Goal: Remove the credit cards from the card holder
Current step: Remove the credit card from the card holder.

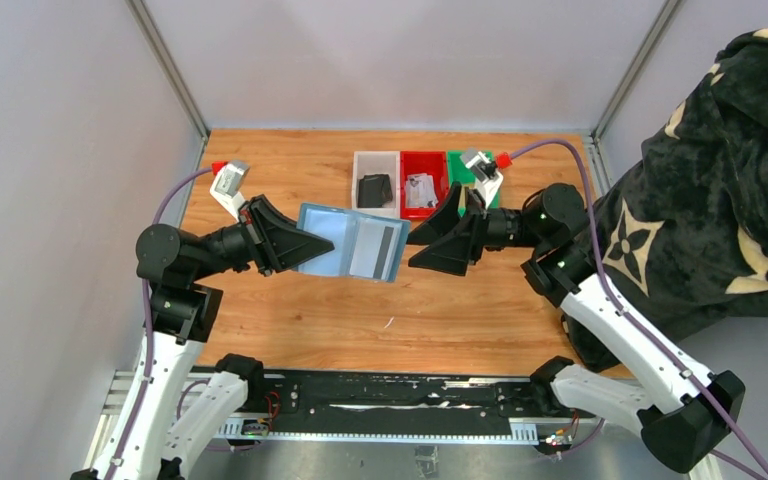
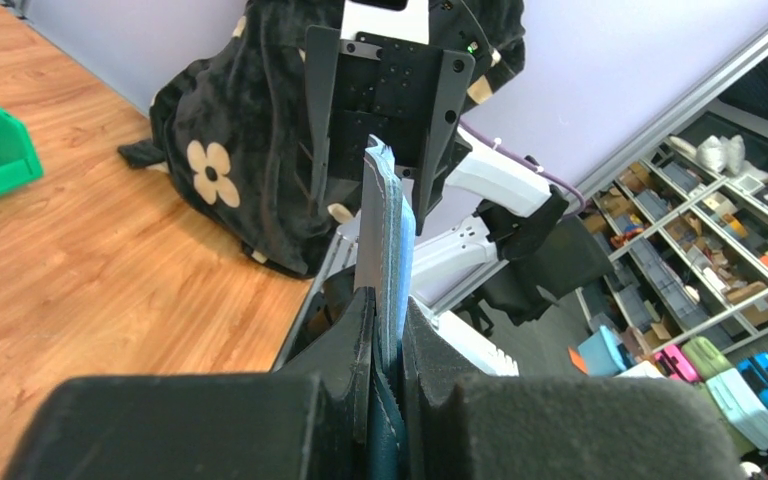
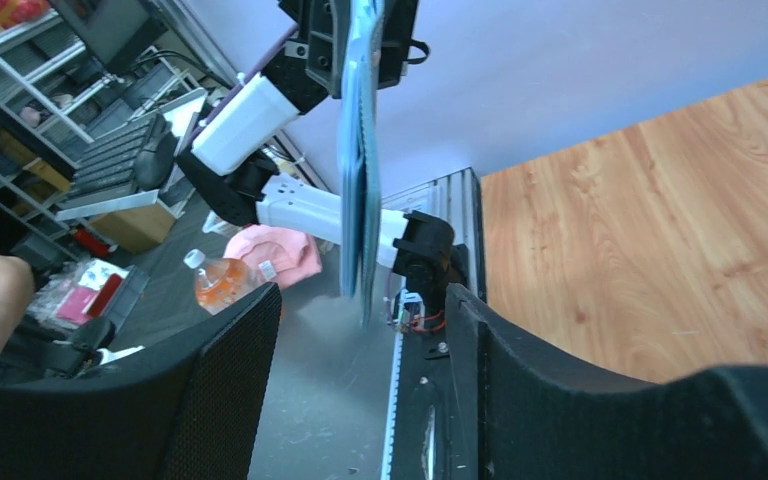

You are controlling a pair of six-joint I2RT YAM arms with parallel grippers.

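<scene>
While the left gripper [image 1: 308,246] clamps the open card holder [image 1: 332,238] above the middle of the table [image 1: 290,322], a grey card [image 1: 378,250] sits in its right half. The right gripper [image 1: 412,252] is moving at the holder's right edge, fingers apart.

White arms [image 1: 165,385], black joints [image 1: 158,250], purple cables [image 1: 147,345], wedge-shaped black pincers [image 1: 312,245] [image 1: 416,250]

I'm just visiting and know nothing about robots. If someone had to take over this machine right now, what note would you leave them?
Left tool: shut on the card holder, holding it open in the air above the table.
Right tool: open, at the holder's free edge, gripping nothing.
Cards: a grey card with a dark stripe sits in the half nearer the right tool; whether there are more I cannot tell.
Done: holder is up and open.
Left: pull the cards out, probably with the right tool.
</scene>
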